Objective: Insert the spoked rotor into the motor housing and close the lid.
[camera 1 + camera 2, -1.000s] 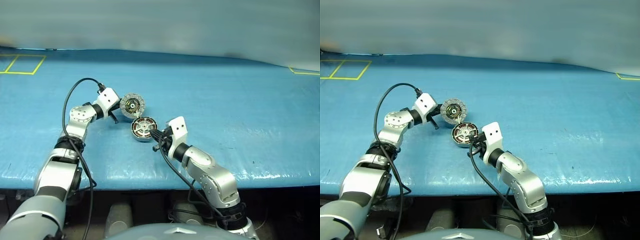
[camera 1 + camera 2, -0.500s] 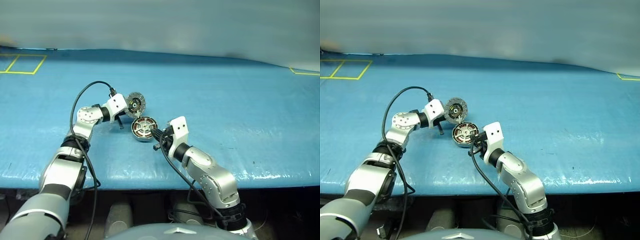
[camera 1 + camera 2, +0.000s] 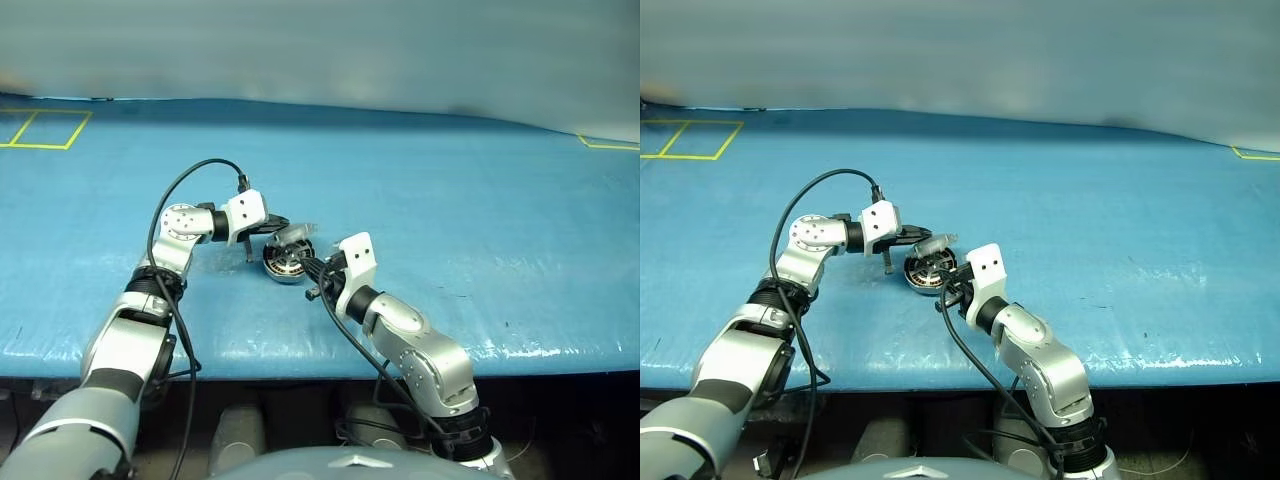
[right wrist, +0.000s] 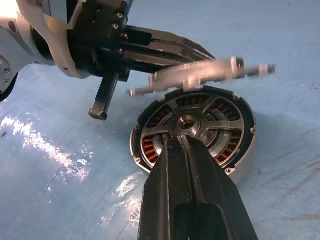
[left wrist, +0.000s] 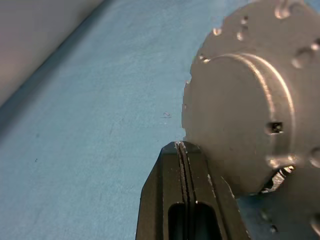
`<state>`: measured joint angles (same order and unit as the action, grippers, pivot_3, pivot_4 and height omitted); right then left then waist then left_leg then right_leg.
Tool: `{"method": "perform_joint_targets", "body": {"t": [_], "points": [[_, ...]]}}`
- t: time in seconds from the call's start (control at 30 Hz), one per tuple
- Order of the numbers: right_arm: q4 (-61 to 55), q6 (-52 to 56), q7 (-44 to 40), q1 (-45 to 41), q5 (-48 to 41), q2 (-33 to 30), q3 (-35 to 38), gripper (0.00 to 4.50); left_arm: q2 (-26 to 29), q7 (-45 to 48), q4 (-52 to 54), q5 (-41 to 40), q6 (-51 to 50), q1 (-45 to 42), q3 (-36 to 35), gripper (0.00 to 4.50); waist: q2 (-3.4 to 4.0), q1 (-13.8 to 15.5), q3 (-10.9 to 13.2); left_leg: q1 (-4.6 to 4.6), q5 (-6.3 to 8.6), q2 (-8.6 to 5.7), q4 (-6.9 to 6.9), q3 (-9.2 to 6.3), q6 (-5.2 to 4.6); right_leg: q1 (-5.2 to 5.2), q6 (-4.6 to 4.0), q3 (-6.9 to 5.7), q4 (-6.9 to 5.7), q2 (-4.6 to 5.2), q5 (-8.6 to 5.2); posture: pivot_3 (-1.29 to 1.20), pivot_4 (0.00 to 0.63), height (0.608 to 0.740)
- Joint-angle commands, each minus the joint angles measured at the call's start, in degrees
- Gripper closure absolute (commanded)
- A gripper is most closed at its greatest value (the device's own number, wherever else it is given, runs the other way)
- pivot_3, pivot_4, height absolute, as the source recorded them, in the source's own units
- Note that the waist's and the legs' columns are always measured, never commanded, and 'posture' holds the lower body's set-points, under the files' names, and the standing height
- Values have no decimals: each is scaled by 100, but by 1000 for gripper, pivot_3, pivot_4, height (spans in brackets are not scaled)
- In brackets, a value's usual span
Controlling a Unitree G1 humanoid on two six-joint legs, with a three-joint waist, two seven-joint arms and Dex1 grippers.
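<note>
While the housing (image 4: 192, 134) sits on the blue worktop (image 3: 480, 200) with its copper windings and silvery hub facing up, the lid (image 4: 200, 75) hangs tilted just above it, nearly edge-on in the right wrist view and blurred. Seen from the left wrist, the lid's plain grey outer face with its raised centre (image 5: 250, 105) lies right against the left tool (image 5: 181, 146), whose two black fingers are pressed together on the lid's thin rim. From the head views the left tool (image 3: 277, 224) reaches in from the left to the lid's edge. On the other side, the right tool (image 4: 180, 140), fingers likewise closed but empty, rests its tip at the housing's near rim, by the hub. No spoked rotor can be made out apart from the parts inside the housing. No writing or brand mark is readable on any part; yellow lines (image 3: 40, 128) mark the worktop's far left corner.
</note>
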<state>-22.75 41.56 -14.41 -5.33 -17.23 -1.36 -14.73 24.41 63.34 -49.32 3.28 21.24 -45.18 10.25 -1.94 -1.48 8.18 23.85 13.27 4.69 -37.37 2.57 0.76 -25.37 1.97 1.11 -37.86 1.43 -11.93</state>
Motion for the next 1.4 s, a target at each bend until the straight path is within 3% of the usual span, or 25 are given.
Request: {"method": "perform_joint_targets", "body": {"t": [0.03, 0.23, 0.33, 0.53, 0.73, 0.9, 1.1, 1.2, 1.4], "points": [[-183, -55, 52, -17, -71, 50, 79, 4500, 44, 388, 430, -84, -195, 111, 138, 4475, 0, -3, 0, 0, 0, 0, 0, 0, 0, 0, 0, 0, 0, 0, 0, 0, 150, 740], [-219, 27, 340, -29, 100, -25, 241, 4500, 200, 766, 959, -135, -584, 349, 261, 4475, 0, -3, 0, -1, 0, 0, -1, -1, 0, 2, 0, 0, 0, 0, 0, 0, 150, 740], [-344, 443, 414, -133, 258, -363, 227, 4500, 281, 835, 1283, -203, -769, 494, 246, 4475, 0, -3, 0, -1, 0, 0, -3, -1, 0, 2, 1, 1, 0, 0, -1, 0, 150, 740], [-842, 1383, -333, -223, -346, -1302, 535, 4500, 402, 811, 1615, -243, -957, 708, 195, 4475, 1, 8, -1, -2, 0, 0, -11, -2, -1, 7, 1, 2, -3, 0, -1, 0, 150, 740], [-1018, 1258, -1050, -3, -915, -1826, 968, 4500, 457, 743, 1828, -340, -1062, 783, 116, 4475, 1, 6, 0, -4, 0, 0, -16, -4, -1, 13, 8, 2, -5, -1, -5, 0, 150, 740], [-852, 874, -832, -238, -813, -1648, 1083, 4500, 409, 493, 2491, -882, -1612, 990, -315, 4475, 2, -4, 0, -3, 0, 1, -29, -3, -1, 13, 26, 4, -10, -1, -14, 0, 150, 740], [-547, 490, -577, -509, -473, -1264, 604, 4500, 470, -334, 4165, -1575, -2626, 2040, -1004, 4475, 4, -33, -1, -5, 1, 2, -32, -3, -2, 13, 35, 8, -15, -2, -9, 0, 150, 740], [-341, 271, -609, -680, -334, -1065, 234, 3923, 327, -1061, 5577, -1871, -3205, 3349, -1383, 4500, 9, -90, -2, -7, 4, 3, -27, 6, -6, 11, 32, 17, -9, -1, -6, 0, 150, 740], [-47, -4, -892, -922, -190, -1030, -164, 1954, -465, -2550, 7351, -2245, -3947, 5285, -1656, 4500, 7, -15, -1, -7, 6, 3, -32, 9, -9, 14, 23, 17, -5, 5, -17, 0, 150, 740]]}}
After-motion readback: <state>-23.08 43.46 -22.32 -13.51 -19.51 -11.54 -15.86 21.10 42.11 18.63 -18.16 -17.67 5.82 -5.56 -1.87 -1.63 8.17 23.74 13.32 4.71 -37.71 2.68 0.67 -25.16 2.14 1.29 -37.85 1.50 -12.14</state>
